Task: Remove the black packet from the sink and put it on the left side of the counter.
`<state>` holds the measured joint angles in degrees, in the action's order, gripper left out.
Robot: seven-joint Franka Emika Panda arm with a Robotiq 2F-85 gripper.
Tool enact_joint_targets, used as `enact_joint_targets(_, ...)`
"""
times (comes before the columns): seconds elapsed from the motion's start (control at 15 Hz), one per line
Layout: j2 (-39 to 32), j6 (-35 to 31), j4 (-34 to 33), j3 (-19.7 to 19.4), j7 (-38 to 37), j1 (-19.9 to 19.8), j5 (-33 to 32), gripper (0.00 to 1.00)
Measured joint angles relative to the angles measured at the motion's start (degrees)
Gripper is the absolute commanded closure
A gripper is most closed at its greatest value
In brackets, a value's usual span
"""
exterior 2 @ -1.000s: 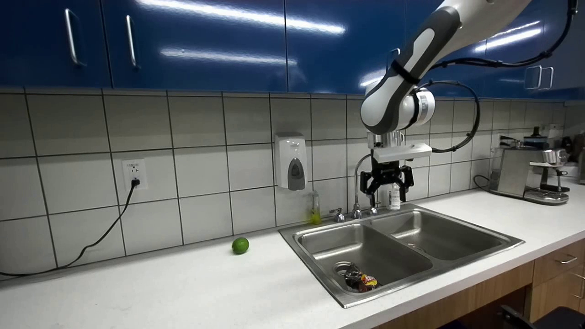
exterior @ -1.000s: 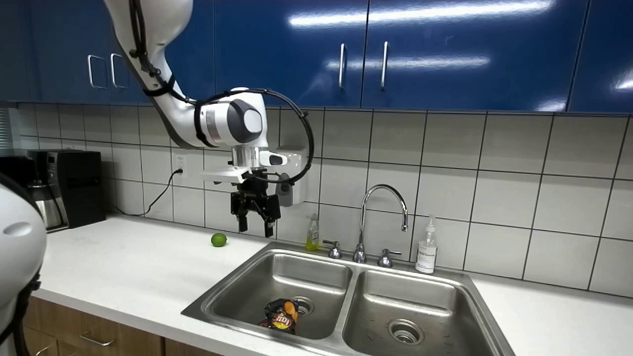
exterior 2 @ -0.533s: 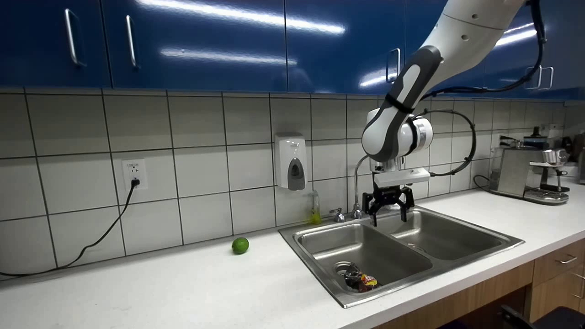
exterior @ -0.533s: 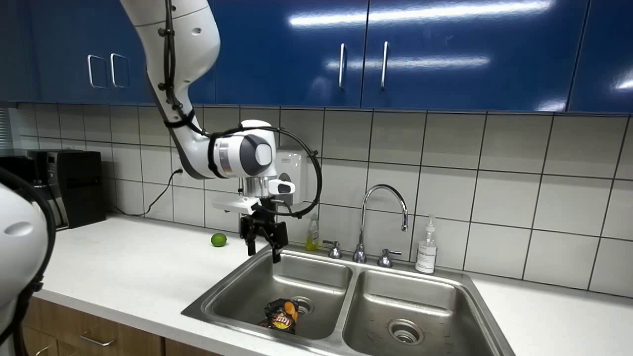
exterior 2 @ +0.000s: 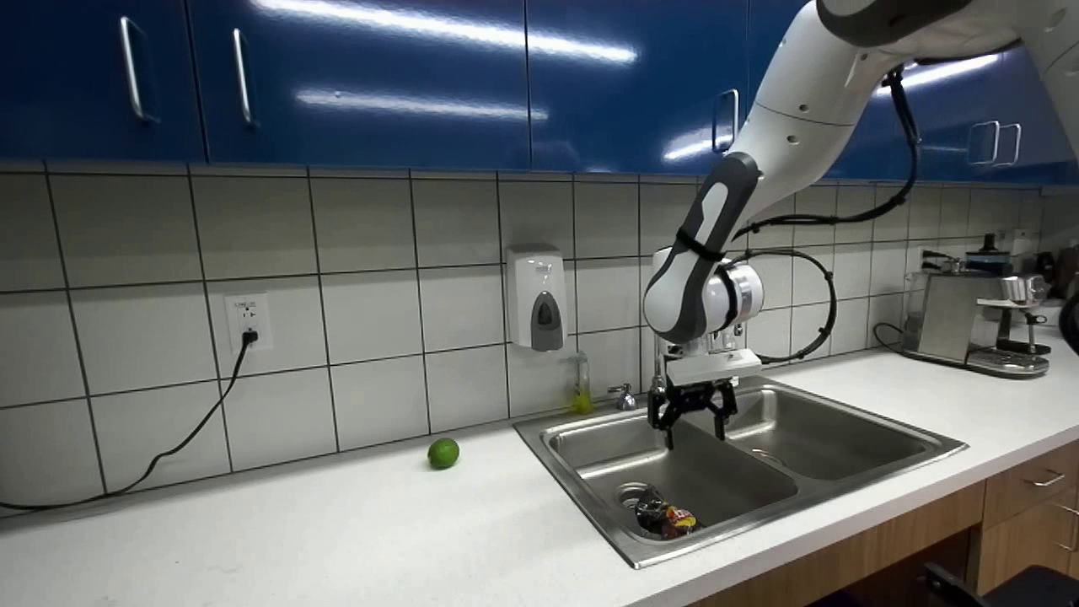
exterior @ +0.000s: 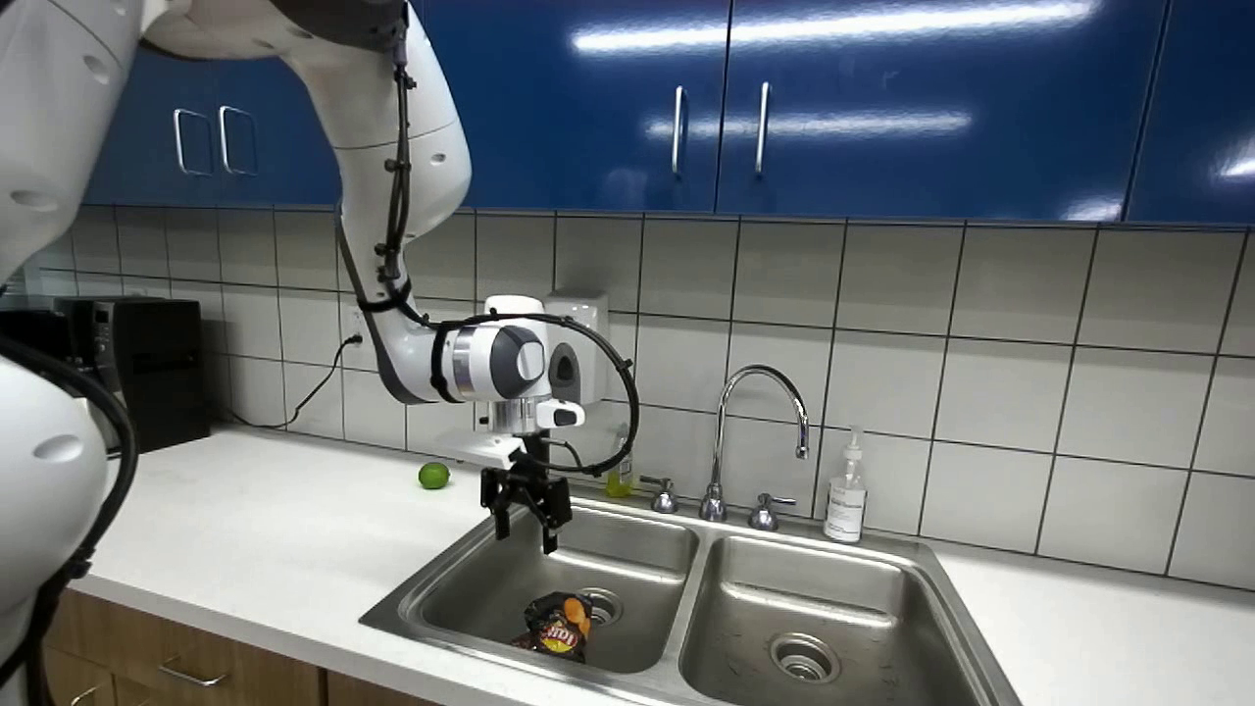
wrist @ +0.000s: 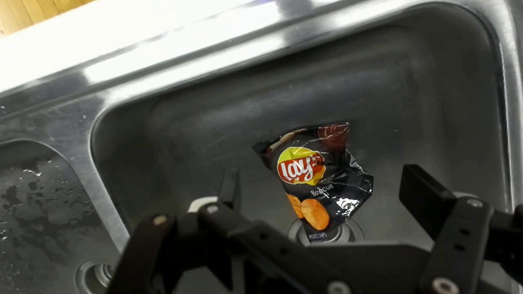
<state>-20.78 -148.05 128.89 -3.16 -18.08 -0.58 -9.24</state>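
Note:
The black packet is a crumpled Lay's chip bag that lies in a basin of the steel sink (exterior: pixel 461 554), partly over the drain. It shows in both exterior views (exterior: pixel 557 637) (exterior 2: pixel 670 517) and in the wrist view (wrist: pixel 302 165). My gripper (exterior: pixel 526 537) is open and empty, pointing down above that basin, higher than the packet and apart from it. It also shows in an exterior view (exterior 2: pixel 695 436). In the wrist view the gripper (wrist: pixel 321 177) has its fingers wide apart, with the packet between them in the picture. The white counter (exterior: pixel 245 520) extends to the left of the sink.
A green lime (exterior 2: pixel 442 453) sits on the counter left of the sink. A tall faucet (exterior: pixel 721 431), its handles, a yellow-green bottle (exterior 2: pixel 582 392) and a white-labelled bottle (exterior: pixel 845 500) stand behind the basins. A wall dispenser (exterior 2: pixel 537 299) and blue cabinets (exterior: pixel 588 108) are above.
My gripper has come down from above the counter and faucet level to just over the sink basin, still open. The packet and the lime have not moved.

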Motion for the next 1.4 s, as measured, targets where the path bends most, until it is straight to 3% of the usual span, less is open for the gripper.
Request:
enact_joint_targets(0.73, -15.50, -0.33, -13.21, -2.48, 0.03, 2.09, 0.44, 0.00)
enact_joint_targets(1.4, -25.93, -1.93, -21.06, -3.41, 0.03, 2.76, 2.59, 0.00)
